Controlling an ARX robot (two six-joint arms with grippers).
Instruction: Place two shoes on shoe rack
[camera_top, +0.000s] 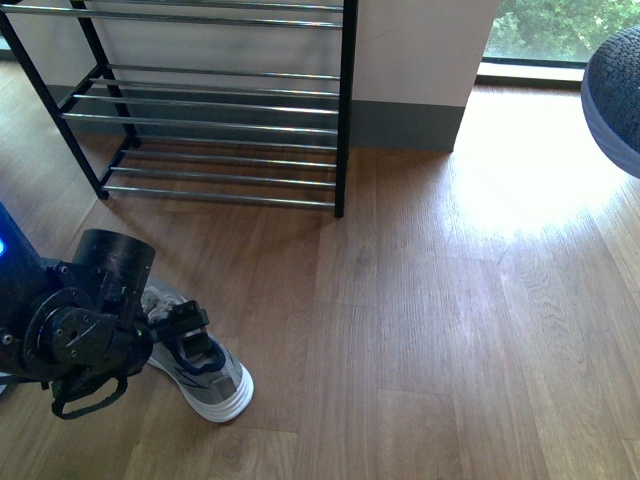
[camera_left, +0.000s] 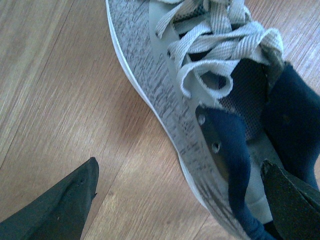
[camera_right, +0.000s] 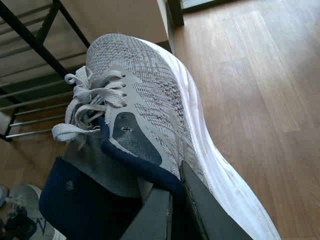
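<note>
Your left claw (camera_left: 178, 164) is spread wide and grips nothing. One finger is over the opening of the grey knit lace-up sneaker (camera_left: 150, 65) on the wooden floor (camera_left: 45, 75), the other over bare floor. Your right claw (camera_right: 175, 185) is clamped on the navy collar of the second grey sneaker (camera_right: 145, 85), held off the floor near the black metal shoe rack (camera_top: 346, 100).

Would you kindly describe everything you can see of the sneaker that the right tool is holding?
The sneaker has a grey knit upper with smooth grey eyelet panels, pale flat laces loosely tied, navy lining and a thick white sole. The right tool is shut on its collar wall near the heel. The shoe appears lifted clear of the wooden floor, rolled partly onto its side, with its toe towards the shoe rack. Nothing but the tool seems to touch it.
</note>
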